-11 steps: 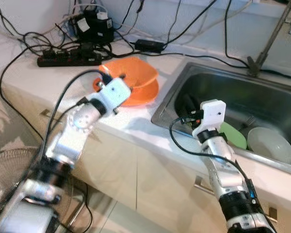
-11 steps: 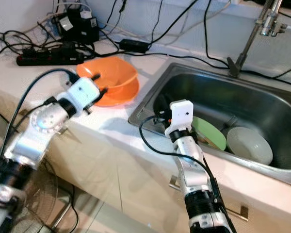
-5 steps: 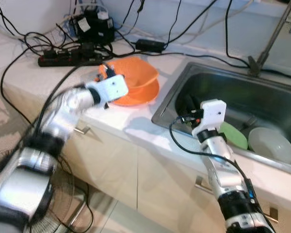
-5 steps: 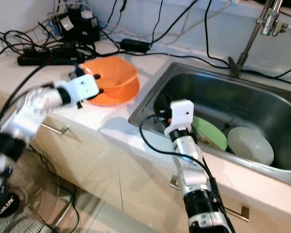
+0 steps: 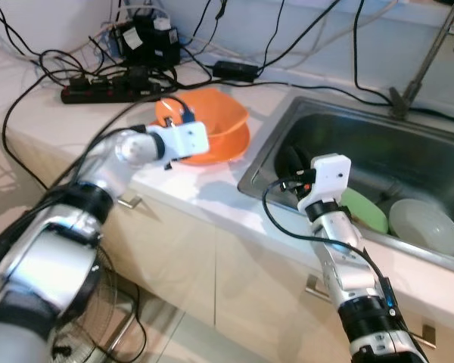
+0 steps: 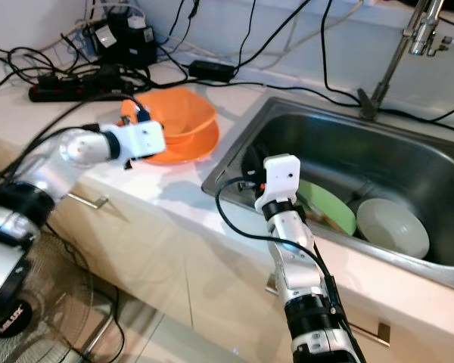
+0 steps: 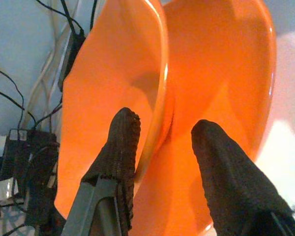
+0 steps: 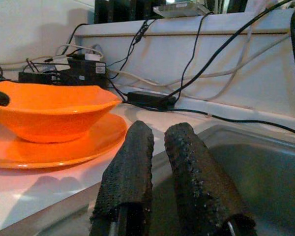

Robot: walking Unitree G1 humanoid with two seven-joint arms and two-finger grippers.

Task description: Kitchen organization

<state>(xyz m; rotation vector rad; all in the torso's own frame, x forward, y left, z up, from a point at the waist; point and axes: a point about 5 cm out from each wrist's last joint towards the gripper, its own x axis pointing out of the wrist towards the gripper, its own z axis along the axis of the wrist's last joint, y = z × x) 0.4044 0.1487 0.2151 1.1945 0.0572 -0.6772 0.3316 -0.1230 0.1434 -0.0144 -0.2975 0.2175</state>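
Fingers of the left gripper (image 7: 162, 142) had advanced from short of the dish to straddle the rim of the orange plastic bowl (image 5: 212, 121), spread wide, one inside, one outside, not yet clamped. Bowl sat on a matching orange plate (image 5: 225, 151) on the white countertop (image 5: 212, 198), near the steel sink (image 6: 348, 147). Likely a grasp comes next. Right gripper (image 8: 155, 167) hung over the sink edge, nearly shut, empty. Green plate (image 6: 329, 206) and white bowl (image 6: 392, 227) lay in the sink.

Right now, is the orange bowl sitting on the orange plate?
Touching. The right wrist view shows the orange bowl resting directly on the flat orange plate.
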